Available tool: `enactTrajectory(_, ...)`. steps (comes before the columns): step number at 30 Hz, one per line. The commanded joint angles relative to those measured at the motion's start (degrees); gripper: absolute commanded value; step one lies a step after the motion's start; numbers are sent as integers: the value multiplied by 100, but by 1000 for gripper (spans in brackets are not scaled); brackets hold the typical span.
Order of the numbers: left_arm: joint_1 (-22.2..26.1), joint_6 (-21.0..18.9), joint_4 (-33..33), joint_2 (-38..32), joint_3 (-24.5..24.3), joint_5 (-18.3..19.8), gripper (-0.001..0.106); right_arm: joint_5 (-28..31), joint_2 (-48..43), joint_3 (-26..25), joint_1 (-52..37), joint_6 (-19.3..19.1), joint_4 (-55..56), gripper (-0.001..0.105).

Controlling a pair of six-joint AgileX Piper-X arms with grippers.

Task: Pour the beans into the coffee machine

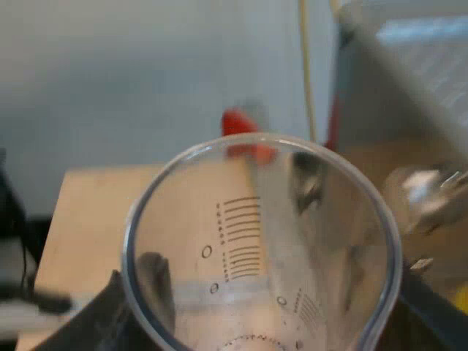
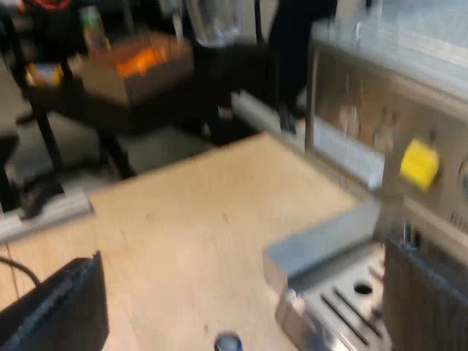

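The measuring glass (image 1: 259,219) sat between the fingers of the left gripper (image 1: 262,281), mouth toward the camera. Beyond its rim lay the desk (image 1: 95,212), with the holder's handle end (image 1: 235,121) just behind the rim and the espresso machine (image 1: 409,88) close by. The right gripper (image 2: 243,252) hung over the desk, fingers wide apart, one finger beside the drip tray (image 2: 344,300) at the machine's foot. A small round thing (image 2: 228,341) lay on the desk between the fingers. A box (image 2: 135,66) stood beyond the desk's edge.

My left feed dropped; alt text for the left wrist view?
A clear measuring glass, apparently empty, is held by the left gripper, mouth toward the camera. Beyond its rim: a red handle end and the table.
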Motion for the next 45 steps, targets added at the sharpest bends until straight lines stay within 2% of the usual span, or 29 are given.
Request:
enactTrajectory(1,168,-153,-304,-156,469,116,0,-56,209,-19,8,22,-54,78)
enactTrajectory(6,210,-87,-934,-170,1239,115,0,-56,676,-19,8,22,-104,78)
enactTrajectory(9,210,-88,-1677,-136,1691,257,0,-32,961,-19,8,157,-159,78)
enactTrajectory(14,210,-88,-3034,-116,2439,241,0,43,1578,-19,8,200,-891,78)
enactTrajectory(20,210,-88,-3896,256,3008,241,0,96,2317,-19,8,376,-1797,78)
enactTrajectory(25,210,-88,-4356,747,3140,241,0,227,2779,-19,8,366,-2466,78)
enactTrajectory(29,210,-88,-4894,1423,3145,241,0,227,3107,-19,8,366,-2892,78)
enactTrajectory(36,210,-88,-5455,2350,3145,241,0,227,3498,-19,8,366,-3059,78)
enactTrajectory(40,210,-100,-6055,2883,3145,241,0,227,3614,-19,8,366,-3059,78)
enactTrajectory(41,210,-236,-6378,3169,3145,349,0,227,3614,-19,8,366,-3059,78)
enactTrajectory(45,210,-255,-6873,3527,3145,453,0,227,3612,-19,8,366,-3059,78)
